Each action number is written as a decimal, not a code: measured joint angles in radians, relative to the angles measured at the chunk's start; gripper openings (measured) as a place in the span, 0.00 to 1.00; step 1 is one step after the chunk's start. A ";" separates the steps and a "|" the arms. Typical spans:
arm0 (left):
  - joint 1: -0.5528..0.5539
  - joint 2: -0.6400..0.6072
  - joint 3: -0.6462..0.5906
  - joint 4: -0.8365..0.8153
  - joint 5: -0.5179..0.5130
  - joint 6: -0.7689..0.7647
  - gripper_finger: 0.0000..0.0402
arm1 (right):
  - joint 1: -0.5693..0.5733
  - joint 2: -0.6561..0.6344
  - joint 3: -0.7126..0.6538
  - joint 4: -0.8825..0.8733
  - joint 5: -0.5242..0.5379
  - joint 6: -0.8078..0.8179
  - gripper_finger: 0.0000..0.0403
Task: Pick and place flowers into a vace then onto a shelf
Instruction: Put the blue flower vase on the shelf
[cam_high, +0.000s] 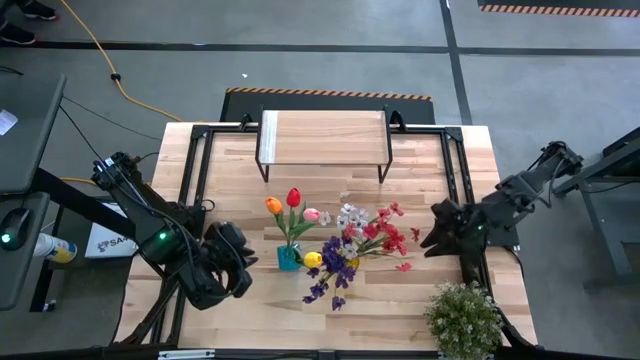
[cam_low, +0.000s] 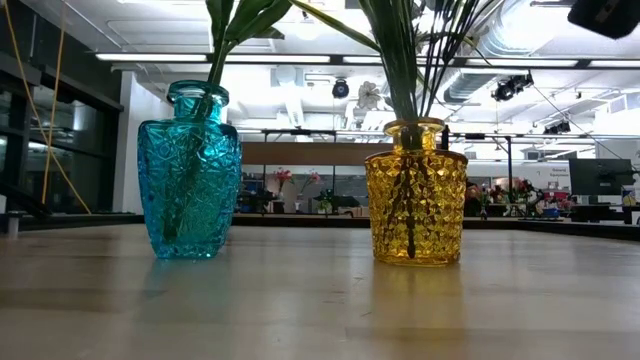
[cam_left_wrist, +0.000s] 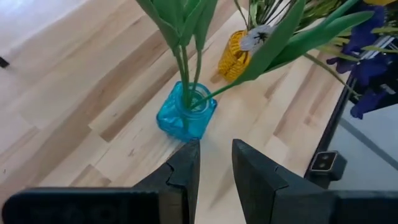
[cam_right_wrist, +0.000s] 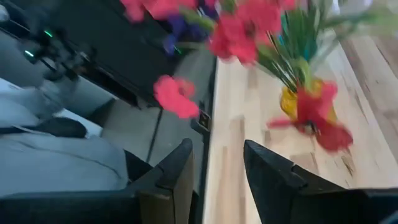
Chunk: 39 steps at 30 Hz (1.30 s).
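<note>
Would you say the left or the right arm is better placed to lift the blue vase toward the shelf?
Probably the left. The left gripper sits open and empty just beside the blue vase, facing it. The right gripper is beyond the yellow vase and its flowers, which block its way. The shelf lies behind both vases.

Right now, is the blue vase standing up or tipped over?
Standing up. The blue vase sits flat on the table, mouth upward, with green stems rising from it.

Legible text: one item only. White box (cam_high: 103, 240) on the floor beside the left arm, left of the surface (cam_high: 250, 165), carries dark letters "SA", the rest hidden by the arm. Nothing else can be read.
</note>
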 joint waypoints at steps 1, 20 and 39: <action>0.000 0.000 0.000 0.004 0.000 0.000 0.32 | 0.000 -0.007 0.000 0.017 0.004 -0.001 0.32; 0.000 0.062 0.000 0.042 -0.020 -0.008 0.32 | 0.000 -0.036 0.000 0.335 0.073 -0.162 0.32; 0.075 0.128 0.000 0.032 -0.088 -0.162 0.32 | 0.000 -0.036 0.000 0.336 0.127 -0.175 0.32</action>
